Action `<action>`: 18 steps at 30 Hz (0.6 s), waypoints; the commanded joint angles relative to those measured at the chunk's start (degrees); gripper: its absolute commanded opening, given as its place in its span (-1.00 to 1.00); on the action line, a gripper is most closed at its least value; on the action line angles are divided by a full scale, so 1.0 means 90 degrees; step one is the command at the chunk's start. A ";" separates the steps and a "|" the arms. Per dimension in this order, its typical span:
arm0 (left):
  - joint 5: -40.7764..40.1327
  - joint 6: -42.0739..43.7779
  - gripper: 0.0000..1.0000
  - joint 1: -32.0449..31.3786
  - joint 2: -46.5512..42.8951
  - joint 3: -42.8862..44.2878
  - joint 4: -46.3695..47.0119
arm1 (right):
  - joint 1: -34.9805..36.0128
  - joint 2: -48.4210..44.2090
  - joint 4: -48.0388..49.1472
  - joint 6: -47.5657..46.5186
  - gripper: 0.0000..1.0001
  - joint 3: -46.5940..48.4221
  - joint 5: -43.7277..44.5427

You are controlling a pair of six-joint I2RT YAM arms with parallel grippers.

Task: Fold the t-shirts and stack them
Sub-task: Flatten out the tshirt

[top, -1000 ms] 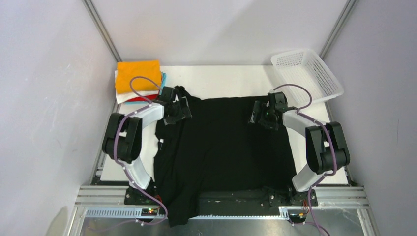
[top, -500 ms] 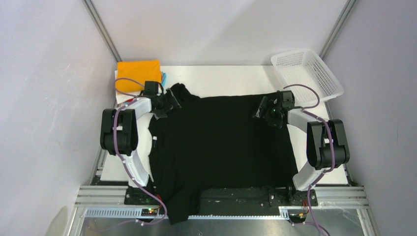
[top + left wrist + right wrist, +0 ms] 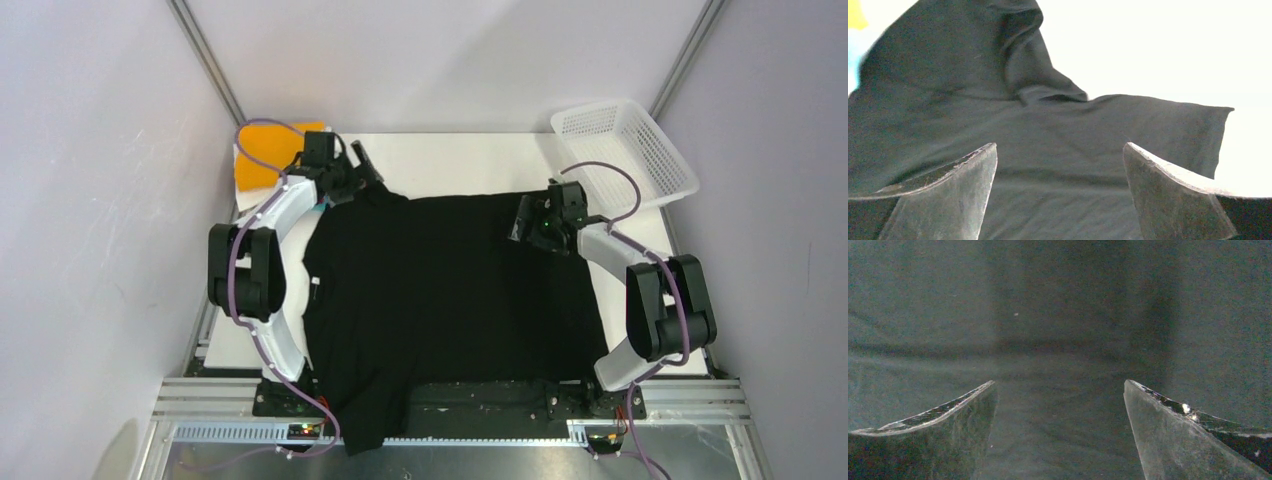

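Wide open and empty, the left claw and right claw are hovering over far corners of the black tee, likely needing a pinch there to begin folding.

One black tee, one orange tee — one basket

No text, label, brand, number or sign can be read on anything here.
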 commanded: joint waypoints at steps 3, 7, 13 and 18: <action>-0.0276 -0.0631 0.99 -0.0323 0.0487 0.0974 0.0102 | 0.0591 -0.0200 -0.0087 -0.0174 0.99 0.0254 0.0360; -0.0271 -0.0876 0.99 -0.0418 0.1156 0.1491 0.0102 | 0.0769 -0.0035 -0.0024 -0.0121 0.99 0.0245 0.0244; -0.0366 -0.1038 0.99 -0.0525 0.1644 0.1546 0.0107 | 0.0778 0.0154 0.0009 -0.0070 0.99 0.0240 0.0151; -0.0620 -0.1124 0.99 -0.0528 0.1679 0.1302 0.0160 | 0.0725 0.0290 0.0003 -0.0077 0.99 0.0246 0.0148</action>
